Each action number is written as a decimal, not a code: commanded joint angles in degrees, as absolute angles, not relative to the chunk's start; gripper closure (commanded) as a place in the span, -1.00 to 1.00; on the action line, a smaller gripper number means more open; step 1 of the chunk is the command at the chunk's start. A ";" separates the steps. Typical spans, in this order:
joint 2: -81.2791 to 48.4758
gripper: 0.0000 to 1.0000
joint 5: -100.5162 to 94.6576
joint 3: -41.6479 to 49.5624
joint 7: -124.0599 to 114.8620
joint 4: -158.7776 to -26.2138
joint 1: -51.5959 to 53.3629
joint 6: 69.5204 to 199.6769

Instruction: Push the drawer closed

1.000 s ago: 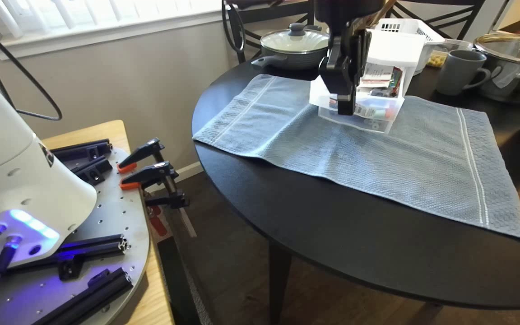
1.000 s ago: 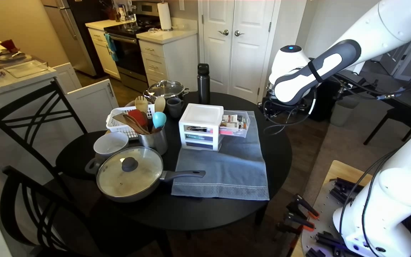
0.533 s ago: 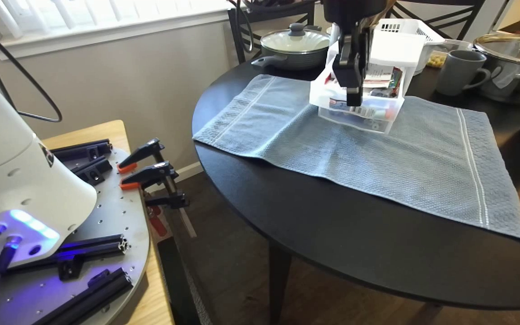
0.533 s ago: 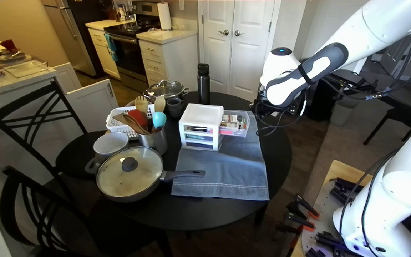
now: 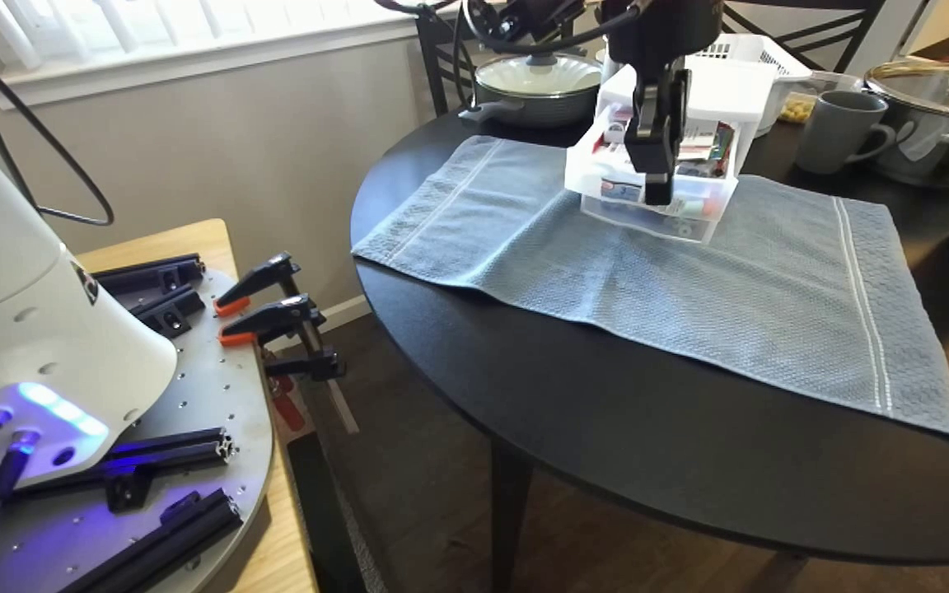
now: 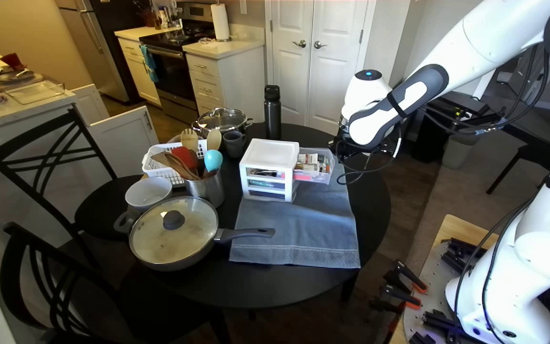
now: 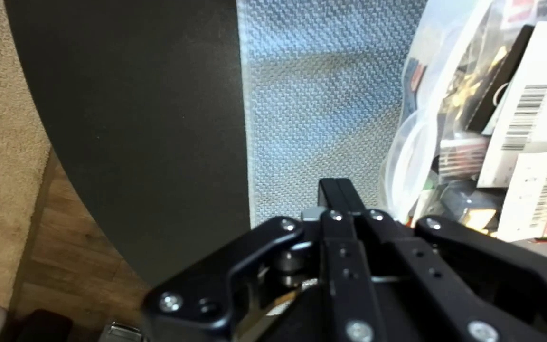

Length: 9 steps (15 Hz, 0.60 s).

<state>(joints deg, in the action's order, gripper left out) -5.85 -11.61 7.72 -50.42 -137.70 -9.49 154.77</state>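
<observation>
Blue-grey towel (image 5: 713, 305), white-striped — milky-clear drawer (image 5: 588, 177) — black hand (image 7: 336, 186).

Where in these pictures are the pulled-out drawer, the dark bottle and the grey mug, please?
Pulled-out drawer (image 5: 586, 175): in an exterior view, on its front wall.
Dark bottle (image 6: 272, 117): in an exterior view, on the middle of its body.
Grey mug (image 5: 835, 136): in an exterior view, on its outer side.

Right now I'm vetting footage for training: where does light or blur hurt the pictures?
In an exterior view, the window blinds nearly blow out and the drawer unit's top washes out; in the wrist view, the claw looks soft toward the frame's bottom, its screws glint, dim streaks cross the towel, and pale highlights edge the drawer.
</observation>
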 commanded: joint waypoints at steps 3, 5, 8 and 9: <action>-9.45 1.00 -9.70 8.38 -49.95 -135.46 -5.63 158.98; -9.88 1.00 -9.19 8.35 -49.65 -134.90 -4.64 159.67; -10.53 1.00 -9.01 8.36 -49.49 -133.46 -3.24 160.27; -10.79 1.00 -9.05 8.33 -49.41 -132.73 -2.85 160.11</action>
